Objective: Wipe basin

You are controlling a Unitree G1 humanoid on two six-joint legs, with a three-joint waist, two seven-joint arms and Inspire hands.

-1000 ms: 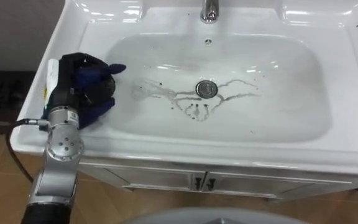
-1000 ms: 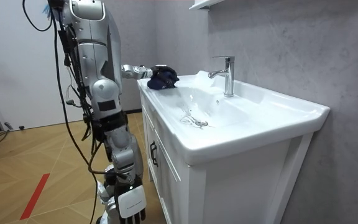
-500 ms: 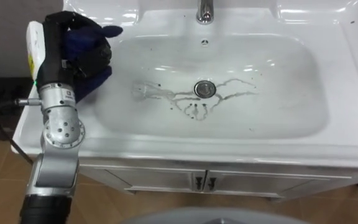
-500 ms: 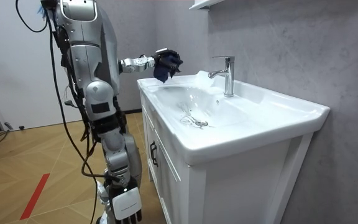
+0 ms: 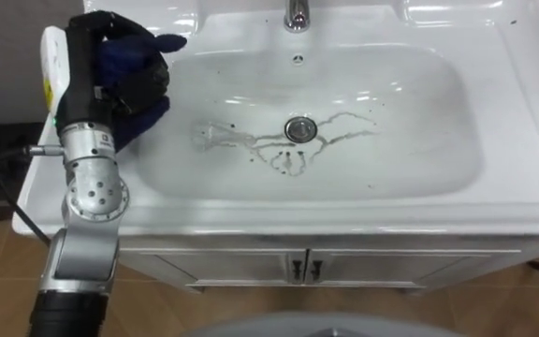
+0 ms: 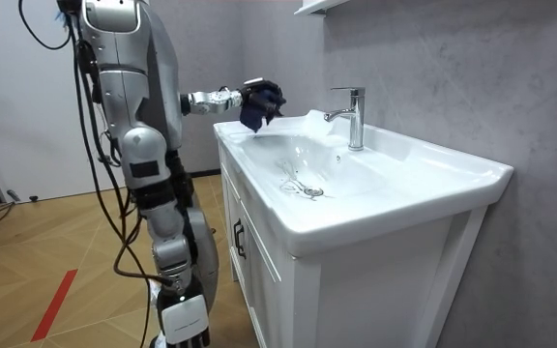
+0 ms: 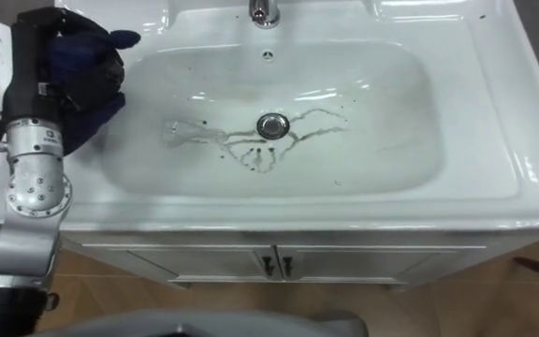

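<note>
— So, how does the basin (image 5: 410, 140) look?

— White and glossy, a wide rectangular bowl set in a white counter. Thin dark streaks (image 5: 251, 145) branch across its floor, running from left of the drain (image 5: 299, 128) past it to the right, with a knot of squiggles just in front of the drain. A few dark specks are scattered further out. The sloping sides are clean and catch the light.

— And the cloth?

— Dark blue, bunched into a wad. The cloth (image 5: 137, 58) sits in the left hand (image 5: 90, 70), whose dark fingers are curled round it. One corner pokes out toward the tap (image 5: 295, 14) and a fold hangs below the palm.

— Where is that, exactly?

— Over the left rim, near the back corner, well apart from the streaks. In the room view the hand (image 6: 248, 94) is held above the counter with the cloth (image 6: 262, 104) drooping from it. Whether the lowest fold touches the rim I cannot tell.

— The other hand?

— The right hand (image 6: 184, 314) hangs low beside the leg at the bottom of the room view. Whether it is closed or relaxed I cannot tell.

— Where does the robot stand?

— Upright on the wooden floor (image 6: 56, 251), at the cabinet's (image 5: 363, 267) front, toward the room view's left end.
</note>
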